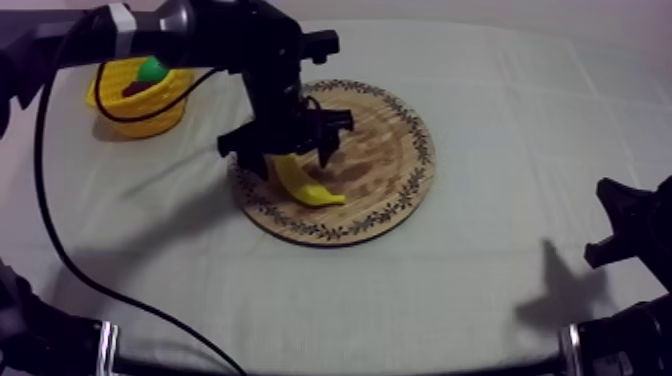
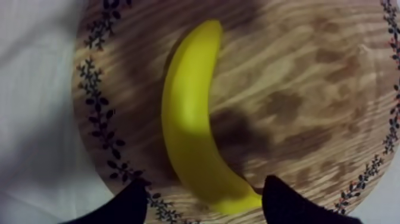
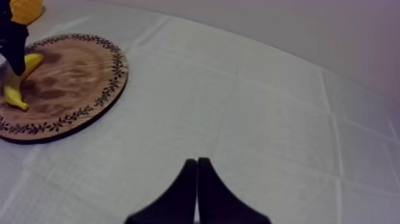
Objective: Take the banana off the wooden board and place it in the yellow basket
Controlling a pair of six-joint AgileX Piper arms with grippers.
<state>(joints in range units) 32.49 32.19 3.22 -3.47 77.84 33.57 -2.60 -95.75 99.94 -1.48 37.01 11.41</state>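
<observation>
The yellow banana (image 1: pixel 306 182) lies on the left half of the round wooden board (image 1: pixel 392 130). My left gripper (image 1: pixel 288 150) hangs just over the banana's upper end, open. In the left wrist view the two black fingertips (image 2: pixel 132 206) stand apart on either side of one end of the banana (image 2: pixel 189 113), which rests on the board (image 2: pixel 309 71). The yellow basket (image 1: pixel 120 112) stands at the far left. My right gripper (image 3: pixel 197 189) is shut on nothing, low over bare cloth at the table's right (image 1: pixel 622 228), far from the board (image 3: pixel 71 71) and the banana (image 3: pixel 16 89).
A green toy fruit (image 1: pixel 152 69) sits in the basket. The left arm (image 1: pixel 200 30) reaches over the basket's side of the table. Open cloth (image 1: pixel 520 120) lies right of the board.
</observation>
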